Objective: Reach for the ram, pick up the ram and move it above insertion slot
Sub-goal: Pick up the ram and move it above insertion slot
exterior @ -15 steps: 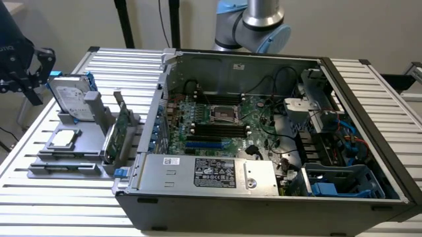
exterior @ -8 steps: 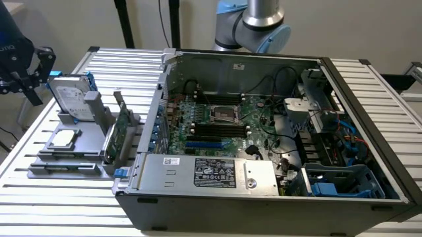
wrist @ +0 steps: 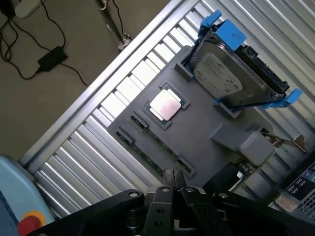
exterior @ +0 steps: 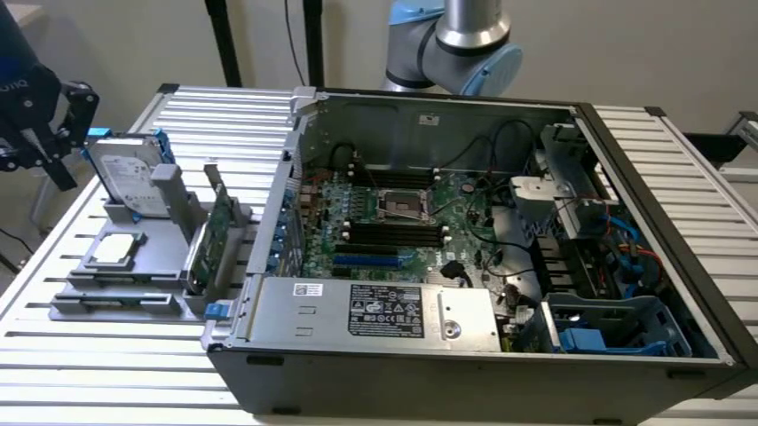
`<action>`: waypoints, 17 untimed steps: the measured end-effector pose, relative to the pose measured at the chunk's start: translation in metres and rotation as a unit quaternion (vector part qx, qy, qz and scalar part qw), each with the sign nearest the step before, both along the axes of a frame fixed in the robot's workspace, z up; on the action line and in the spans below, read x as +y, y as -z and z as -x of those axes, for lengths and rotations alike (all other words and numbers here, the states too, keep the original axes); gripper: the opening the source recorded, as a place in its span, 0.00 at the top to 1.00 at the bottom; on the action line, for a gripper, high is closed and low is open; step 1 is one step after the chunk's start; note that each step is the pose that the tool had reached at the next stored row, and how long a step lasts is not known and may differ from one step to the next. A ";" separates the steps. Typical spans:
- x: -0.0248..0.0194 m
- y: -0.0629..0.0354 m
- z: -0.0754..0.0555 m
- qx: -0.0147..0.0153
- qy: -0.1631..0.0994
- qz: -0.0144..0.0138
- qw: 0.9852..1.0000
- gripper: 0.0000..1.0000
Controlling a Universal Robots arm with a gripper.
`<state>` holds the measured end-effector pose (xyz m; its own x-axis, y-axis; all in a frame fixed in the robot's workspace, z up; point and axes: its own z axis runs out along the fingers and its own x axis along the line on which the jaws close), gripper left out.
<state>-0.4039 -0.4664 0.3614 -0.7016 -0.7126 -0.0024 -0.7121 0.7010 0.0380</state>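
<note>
The ram [wrist: 153,153] is a thin dark-green stick standing on edge in a slot of the grey holder [wrist: 206,132], between two small clips. My gripper [wrist: 174,181] hangs above the holder's near edge, its fingertips pressed together with nothing between them, a short way from the ram. In the exterior view the black gripper [exterior: 50,124] is high at the exterior view's left, above and beside the holder [exterior: 130,266]. The black memory slots [exterior: 385,232] lie on the motherboard inside the open computer case [exterior: 474,346].
The holder also carries a silver hard drive with blue rails [wrist: 231,73], a square processor chip [wrist: 165,104] and an upright green expansion card [exterior: 216,231]. The slatted metal table [exterior: 106,364] ends close by, with floor and cables [wrist: 49,56] past its edge.
</note>
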 end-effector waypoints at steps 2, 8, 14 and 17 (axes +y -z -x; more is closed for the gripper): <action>0.0000 0.0001 0.000 0.000 -0.018 0.000 1.000 0.89; 0.0000 0.0003 0.000 0.000 -0.073 0.000 0.997 0.89; 0.0000 0.0006 0.000 0.000 -0.127 0.000 0.992 0.89; 0.0000 0.0008 0.000 0.000 -0.154 0.000 0.988 0.89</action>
<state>-0.4039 -0.4664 0.3607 -0.4508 -0.8926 -0.0024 -0.8920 0.4504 0.0379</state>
